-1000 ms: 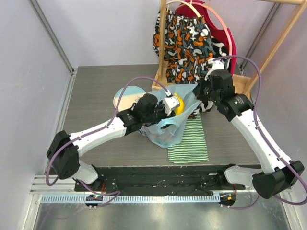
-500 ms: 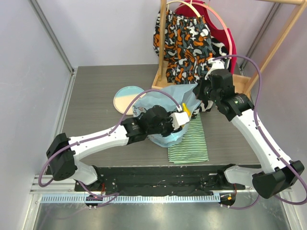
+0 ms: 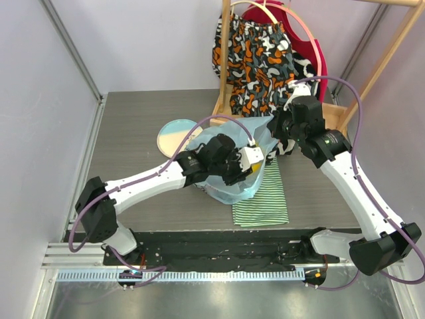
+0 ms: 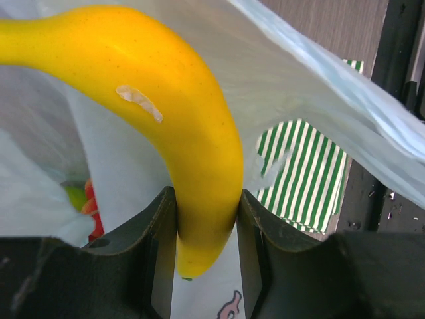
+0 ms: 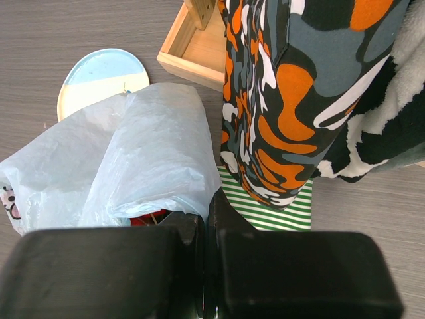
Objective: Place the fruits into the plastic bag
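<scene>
My left gripper (image 4: 206, 246) is shut on the lower end of the yellow banana (image 4: 166, 113), whose curve rises up and to the left inside the mouth of the light-blue plastic bag (image 4: 319, 100). Deep in the bag show a red strawberry (image 4: 91, 206) and a bit of green apple (image 4: 74, 196). From above, the left gripper (image 3: 255, 163) and banana (image 3: 256, 169) sit over the bag (image 3: 232, 189) at its right side. My right gripper (image 3: 273, 133) is shut on the bag's far right edge. In the right wrist view it (image 5: 206, 219) pinches the bag's plastic (image 5: 146, 153). No grapes are visible.
A green-and-white striped cloth (image 3: 265, 199) lies under and to the near right of the bag. The pale round plate (image 3: 174, 136) sits to the far left of it. A wooden rack (image 5: 196, 50) with patterned garments (image 3: 265, 60) stands close behind the right gripper.
The left gripper has moved the banana only a little in the bag's mouth. The right arm has held still.
</scene>
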